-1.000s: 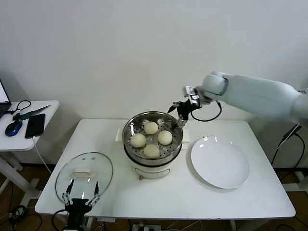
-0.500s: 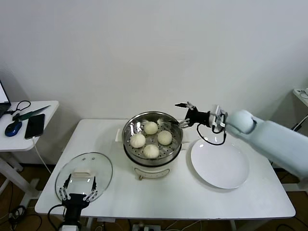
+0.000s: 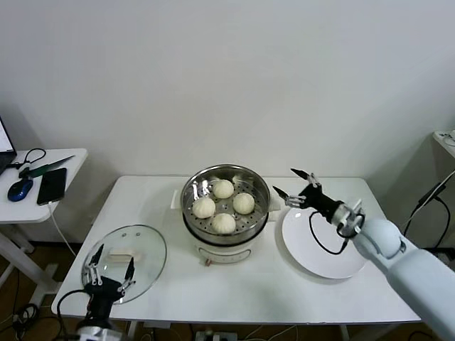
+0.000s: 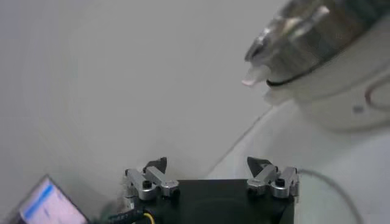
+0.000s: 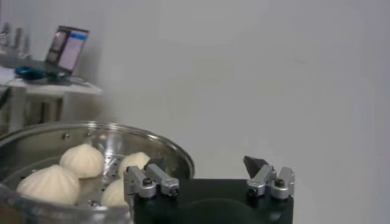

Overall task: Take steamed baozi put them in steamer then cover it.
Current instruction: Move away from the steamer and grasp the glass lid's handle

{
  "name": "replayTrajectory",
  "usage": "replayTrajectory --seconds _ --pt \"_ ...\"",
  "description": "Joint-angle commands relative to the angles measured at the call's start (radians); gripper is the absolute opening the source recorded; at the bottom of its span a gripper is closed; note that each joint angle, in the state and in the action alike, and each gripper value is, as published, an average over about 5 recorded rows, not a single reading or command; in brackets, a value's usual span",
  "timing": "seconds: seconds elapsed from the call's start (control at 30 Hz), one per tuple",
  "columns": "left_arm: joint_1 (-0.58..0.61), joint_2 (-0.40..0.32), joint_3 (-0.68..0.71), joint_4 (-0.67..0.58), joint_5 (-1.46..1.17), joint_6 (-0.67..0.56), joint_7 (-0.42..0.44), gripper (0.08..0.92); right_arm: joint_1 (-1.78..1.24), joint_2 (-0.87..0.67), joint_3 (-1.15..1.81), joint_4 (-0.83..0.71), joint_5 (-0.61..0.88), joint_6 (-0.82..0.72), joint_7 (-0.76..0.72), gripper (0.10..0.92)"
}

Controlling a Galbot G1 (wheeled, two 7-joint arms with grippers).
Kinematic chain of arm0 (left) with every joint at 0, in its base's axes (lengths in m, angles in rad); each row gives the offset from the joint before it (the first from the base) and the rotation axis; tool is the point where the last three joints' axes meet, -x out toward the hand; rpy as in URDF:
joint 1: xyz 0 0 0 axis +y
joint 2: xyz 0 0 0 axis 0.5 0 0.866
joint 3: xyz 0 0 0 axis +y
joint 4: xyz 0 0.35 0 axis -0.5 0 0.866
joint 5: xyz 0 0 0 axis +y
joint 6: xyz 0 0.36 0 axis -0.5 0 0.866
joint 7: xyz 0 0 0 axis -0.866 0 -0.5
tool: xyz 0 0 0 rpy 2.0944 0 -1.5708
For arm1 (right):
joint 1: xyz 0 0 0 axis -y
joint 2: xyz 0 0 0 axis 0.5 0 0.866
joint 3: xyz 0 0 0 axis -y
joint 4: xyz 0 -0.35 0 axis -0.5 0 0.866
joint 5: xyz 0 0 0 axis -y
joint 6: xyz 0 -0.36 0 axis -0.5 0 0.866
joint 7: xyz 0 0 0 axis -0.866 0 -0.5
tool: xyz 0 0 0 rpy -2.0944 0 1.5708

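Buns (image 3: pixel 223 206), all four, sit in the steamer (image 3: pixel 192 186), so only the cover (image 3: pixel 125 261) on the desk (image 3: pixel 256 284) is left. My left fingers (image 3: pixel 93 254) hang open right over the cover to grab it, and my right fingers (image 3: pixel 282 195) move open and empty between the steamer and the plate (image 3: pixel 327 256).

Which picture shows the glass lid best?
The head view: the whole lid lies flat on the table's left front corner, its white handle up. Neither wrist view shows the whole lid; the left one shows part of it and the steamer's side, the right one the buns inside.

The steamer (image 4: pixel 332 58) is blurred and cut off in the left wrist view.
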Motion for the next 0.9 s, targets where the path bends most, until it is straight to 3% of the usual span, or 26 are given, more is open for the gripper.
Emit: replayTrajectory --seconds 0.03,0.17,0.37,0.67,0.9 --pt "-0.047 0.046 -0.003 0.047 0.778 -0.018 0.059 0.823 -0.488 0.152 0.496 0.068 -0.092 -0.017 0.008 0.823" --pt "-0.078 0.061 0.020 0.115 0.856 0.005 0.063 0.823 -0.536 0.200 0.543 0.065 -0.106 -0.034 0.003 0.823" --pt "-0.168 0.076 0.023 0.272 0.858 0.041 -0.039 0.823 -0.548 0.234 0.561 0.044 -0.121 -0.023 -0.011 0.823" --pt "-0.310 0.093 0.002 0.436 0.793 0.039 -0.119 0.823 -0.534 0.249 0.544 0.036 -0.154 -0.019 -0.014 0.823" --pt "-0.375 0.094 0.002 0.520 0.796 0.048 -0.111 0.823 -0.515 0.255 0.538 0.031 -0.174 -0.015 -0.015 0.823"
